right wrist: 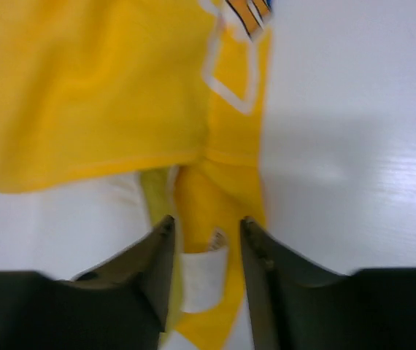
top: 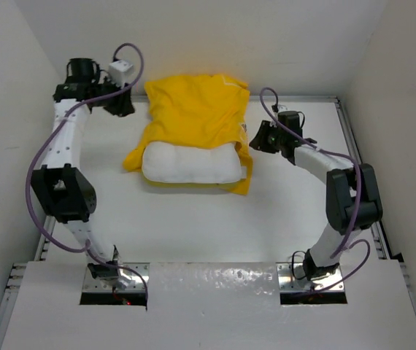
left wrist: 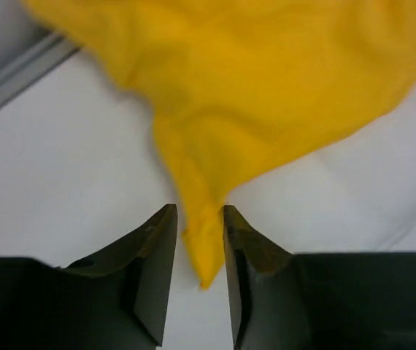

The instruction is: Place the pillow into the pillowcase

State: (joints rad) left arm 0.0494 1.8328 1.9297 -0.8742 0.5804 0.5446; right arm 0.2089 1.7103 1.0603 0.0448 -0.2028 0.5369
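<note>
The yellow pillowcase (top: 197, 109) lies at the back middle of the table, pulled over most of the white pillow (top: 190, 163), whose near end sticks out of it. My left gripper (top: 125, 108) is high above the case's near left corner. In the left wrist view the left gripper (left wrist: 200, 211) is slightly open, with the pillowcase (left wrist: 266, 87) corner seen below, between the jaws. My right gripper (top: 256, 137) is at the case's right edge. In the right wrist view the right gripper (right wrist: 206, 222) is open over the pillowcase (right wrist: 84, 95) edge and a white label (right wrist: 204, 273), with the pillow (right wrist: 62, 219) to the left.
The white table (top: 193, 226) has metal rails along its right (top: 354, 146) and back edges. White walls close in the back and both sides. Both arms' cables loop near the pillowcase.
</note>
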